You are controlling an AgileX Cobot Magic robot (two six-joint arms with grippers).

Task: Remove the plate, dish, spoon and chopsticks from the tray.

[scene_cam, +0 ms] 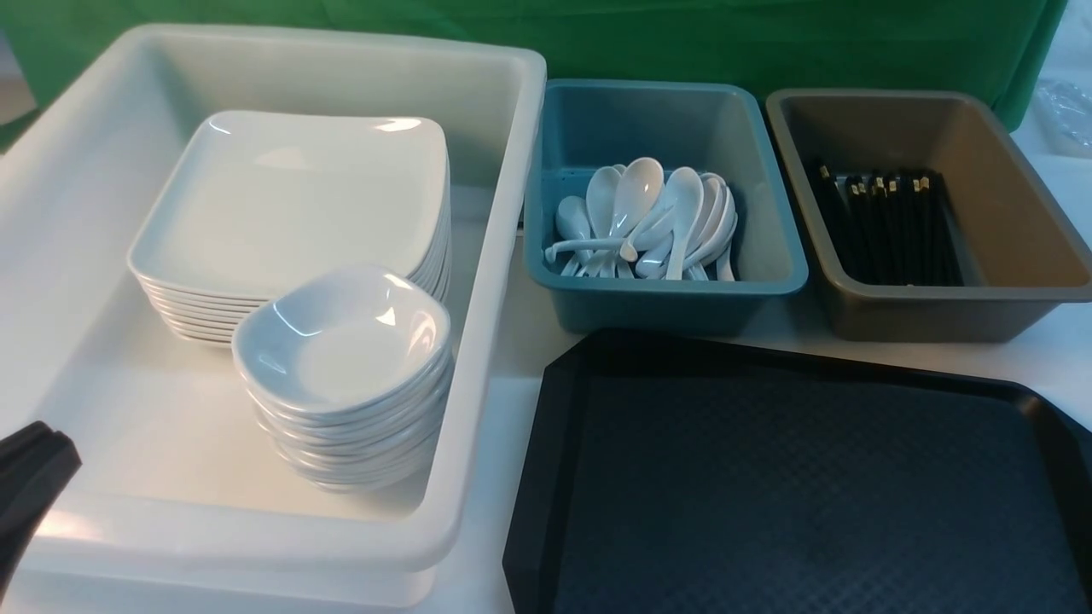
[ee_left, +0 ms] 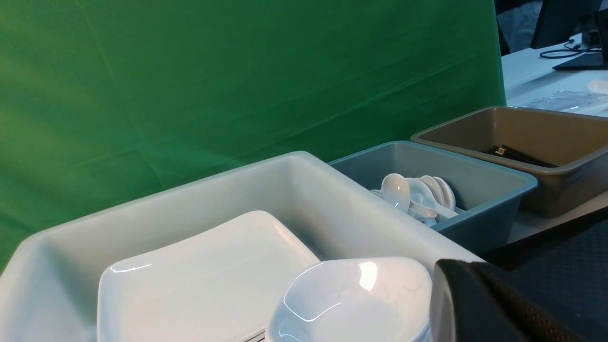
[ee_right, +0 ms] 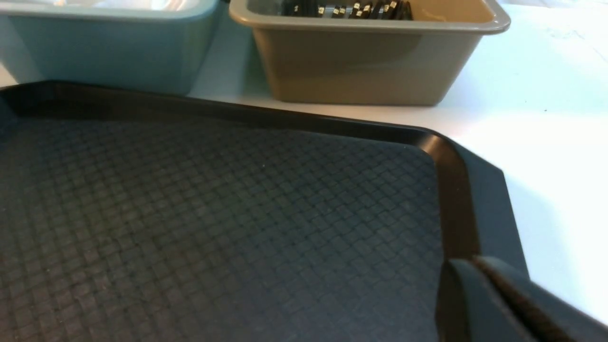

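Left fingers point(ee_left: 468, 285) and right fingers point(ee_right: 475, 285) closed, nothing held | tray point(scene_cam: 810, 486) bare where visible | step: likely finished | next move: probably none, just keep clear

The black plastic-looking left gripper point(scene_cam: 38, 465) pokes in at the near left corner of the front view, only its angular, blunt-ended tip showing, slanting up and away from the robot. Its own wrist view shows dark, smooth-sided fingers point(ee_left: 470, 294) with their jaws shut and nothing between them. The dark grey right gripper point(ee_right: 475, 266) is out of the front view; its wrist view shows it slightly blurred, its jaws also closed and gripping nothing. The rest of both arms is out of view.
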